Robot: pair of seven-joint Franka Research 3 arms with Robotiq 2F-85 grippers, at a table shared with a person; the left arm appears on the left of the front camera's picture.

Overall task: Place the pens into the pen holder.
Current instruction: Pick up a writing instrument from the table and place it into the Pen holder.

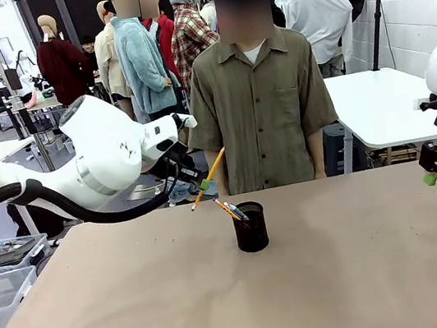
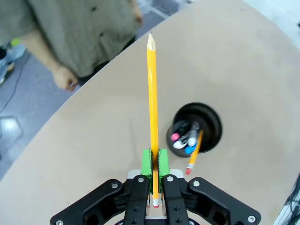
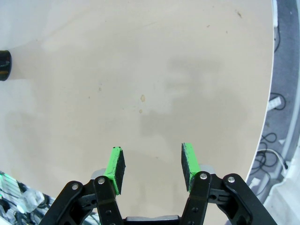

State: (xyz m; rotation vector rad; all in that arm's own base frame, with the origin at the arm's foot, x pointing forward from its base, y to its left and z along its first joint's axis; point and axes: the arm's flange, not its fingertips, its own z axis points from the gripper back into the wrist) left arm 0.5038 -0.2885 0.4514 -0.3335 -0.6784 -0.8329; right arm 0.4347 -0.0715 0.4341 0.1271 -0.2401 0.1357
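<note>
The left gripper (image 2: 154, 161) is clamped on a yellow pencil (image 2: 152, 112), near its eraser end. The pencil's sharp tip points away from the fingers. In the front view this gripper (image 1: 202, 186) holds the pencil (image 1: 210, 176) tilted, up and to the left of the holder (image 1: 251, 227). The holder (image 2: 196, 127) stands on the table (image 1: 142, 309) with other pens (image 2: 186, 139) inside. The right gripper (image 3: 152, 164) has its jaws apart, with nothing between them, above the bare table.

yellow pencil (image 2: 151, 98) gripper-held, pens (image 2: 185, 138) in holder (image 1: 251, 227)
</note>
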